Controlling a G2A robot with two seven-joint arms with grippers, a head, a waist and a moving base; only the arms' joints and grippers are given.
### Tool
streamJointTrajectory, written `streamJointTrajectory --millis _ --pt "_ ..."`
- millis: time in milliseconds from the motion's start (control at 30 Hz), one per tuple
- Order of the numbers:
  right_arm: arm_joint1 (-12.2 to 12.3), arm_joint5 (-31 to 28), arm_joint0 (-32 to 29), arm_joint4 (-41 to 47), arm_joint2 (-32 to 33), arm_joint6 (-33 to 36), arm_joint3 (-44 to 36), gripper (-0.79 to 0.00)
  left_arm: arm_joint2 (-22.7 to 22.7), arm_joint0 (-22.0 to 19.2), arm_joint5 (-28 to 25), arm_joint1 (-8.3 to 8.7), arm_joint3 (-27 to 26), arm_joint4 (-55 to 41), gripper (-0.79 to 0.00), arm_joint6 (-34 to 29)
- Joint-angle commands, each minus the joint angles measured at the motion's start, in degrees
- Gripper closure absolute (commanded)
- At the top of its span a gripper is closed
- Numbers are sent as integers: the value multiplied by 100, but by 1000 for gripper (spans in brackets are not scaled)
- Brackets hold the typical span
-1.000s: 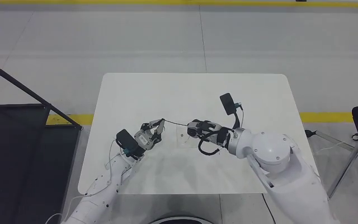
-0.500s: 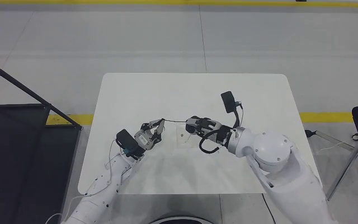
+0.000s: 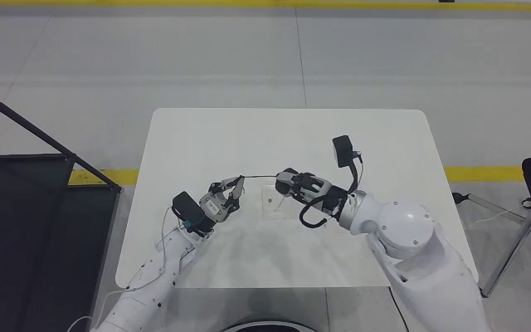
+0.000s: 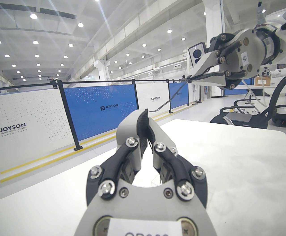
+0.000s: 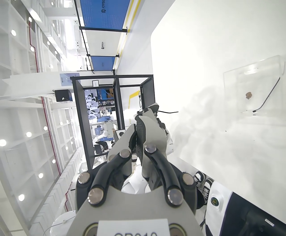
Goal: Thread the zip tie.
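My left gripper [image 4: 145,112] is clamped shut on one end of the thin black plastic zip tie [image 4: 170,100]. My right gripper [image 4: 189,78] pinches the other end. The tie spans between them, above the white table [image 3: 373,149].

White table [image 3: 373,149] on grey floor [image 3: 249,58] with a yellow line [image 3: 489,173]; blue fence panels [image 4: 100,111] and ceiling lights [image 4: 34,16] beyond.

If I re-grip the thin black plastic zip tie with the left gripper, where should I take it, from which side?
Probably the free stretch of the thin black plastic zip tie just beyond the left gripper, approaching from its present side. That stretch hangs clear above the white table; the right gripper is shut on the far end.
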Motion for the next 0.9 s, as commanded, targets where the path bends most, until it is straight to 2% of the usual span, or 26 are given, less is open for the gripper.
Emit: streamJointTrajectory --millis 0,867 --pt "-5 -32 -13 8 1 -26 4 0 0 0 0 0 0 0 0 0" --pt "-77 -424 -137 82 -4 -240 5 0 0 0 0 0 0 0 0 0"
